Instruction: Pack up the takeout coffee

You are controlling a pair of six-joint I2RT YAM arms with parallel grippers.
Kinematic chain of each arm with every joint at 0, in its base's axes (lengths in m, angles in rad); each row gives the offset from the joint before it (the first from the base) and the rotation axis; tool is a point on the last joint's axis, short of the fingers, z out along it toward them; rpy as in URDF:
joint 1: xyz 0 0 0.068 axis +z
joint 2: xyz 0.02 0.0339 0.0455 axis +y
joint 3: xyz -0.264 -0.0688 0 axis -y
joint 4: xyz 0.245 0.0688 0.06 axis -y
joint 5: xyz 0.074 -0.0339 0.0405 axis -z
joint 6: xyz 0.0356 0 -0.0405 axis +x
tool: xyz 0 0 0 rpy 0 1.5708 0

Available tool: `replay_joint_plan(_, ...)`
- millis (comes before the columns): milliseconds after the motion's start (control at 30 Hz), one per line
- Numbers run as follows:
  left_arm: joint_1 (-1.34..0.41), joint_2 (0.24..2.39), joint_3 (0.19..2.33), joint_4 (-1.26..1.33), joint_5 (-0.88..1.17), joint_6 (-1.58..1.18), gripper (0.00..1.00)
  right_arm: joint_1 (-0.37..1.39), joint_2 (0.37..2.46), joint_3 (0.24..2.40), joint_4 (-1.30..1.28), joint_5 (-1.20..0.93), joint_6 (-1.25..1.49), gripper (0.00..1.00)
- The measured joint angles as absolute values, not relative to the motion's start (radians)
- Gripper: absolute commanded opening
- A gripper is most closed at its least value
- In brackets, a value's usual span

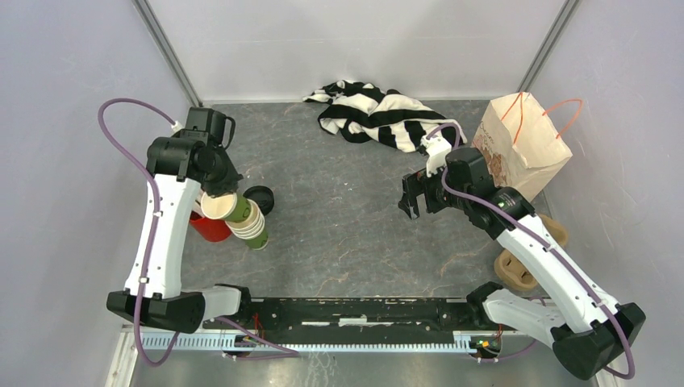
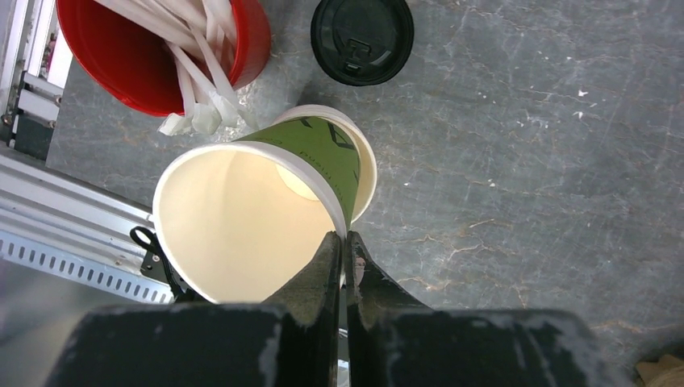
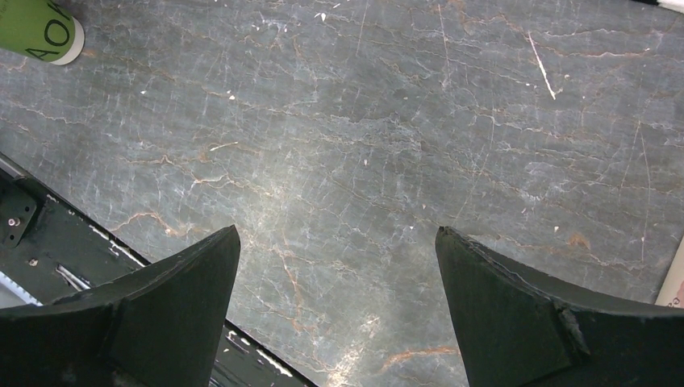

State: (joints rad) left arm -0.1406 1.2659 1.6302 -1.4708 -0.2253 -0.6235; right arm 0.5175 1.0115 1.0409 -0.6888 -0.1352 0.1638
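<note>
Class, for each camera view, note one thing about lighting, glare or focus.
Top external: soft, even light, only faint shadows, everything sharp. Left wrist: the lidless green cup shows a very bright cream inside against the dark left gripper pinching its rim. Right wrist: a pale sheen of glare on the table near the bottom edge, below the open right gripper.

The left end effector (image 2: 345,242) grips the top cup (image 2: 234,218) by its rim, with a bucket of stirrers (image 2: 129,72) ahead to its left and a loose lid (image 2: 361,38) straight ahead. The right end effector (image 3: 337,234) hangs over the counter (image 1: 347,226), a paper bag (image 1: 520,145) to its right and a cloth (image 1: 375,113) ahead of it.
</note>
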Motion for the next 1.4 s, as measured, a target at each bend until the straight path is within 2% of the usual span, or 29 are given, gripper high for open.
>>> replay_joint_plan(267, -0.141, 1.269, 1.758, -1.472, -0.169, -0.545, 0.02, 0.517, 1.031, 1.026, -0.672, -0.163, 0.172, 0.98)
replay_joint_plan(533, -0.15, 1.226, 1.816, -1.374, 0.036, -0.437, 0.02, 0.517, 1.062, 1.029, -0.67, -0.175, 0.173, 0.98)
replay_joint_plan(600, -0.209, 1.196, 1.758, -1.298, 0.045, -0.442, 0.02, 0.517, 1.061, 1.043, -0.68, -0.164, 0.172, 0.98)
replay_joint_plan(700, -0.4, 1.207, 1.672, -1.212, -0.001, -0.479, 0.02, 0.517, 1.052, 1.082, -0.691, -0.126, 0.171, 0.98)
replay_joint_plan(867, -0.681, 1.466, 1.67, -1.106, -0.174, -0.512, 0.02, 0.518, 0.992, 1.14, -0.708, -0.007, 0.161, 0.98)
replay_joint_plan(1033, -0.884, 1.859, 1.803, -1.067, -0.31, -0.505, 0.02, 0.519, 0.877, 1.158, -0.714, 0.168, 0.161, 0.98)
replay_joint_plan(1133, -0.97, 2.008, 1.88, -1.066, -0.322, -0.469, 0.02, 0.519, 0.8, 1.157, -0.69, 0.255, 0.162, 0.98)
replay_joint_plan(1400, -1.042, 2.072, 1.988, -1.043, -0.268, -0.318, 0.02, 0.519, 0.667, 1.138, -0.582, 0.497, 0.159, 0.98)
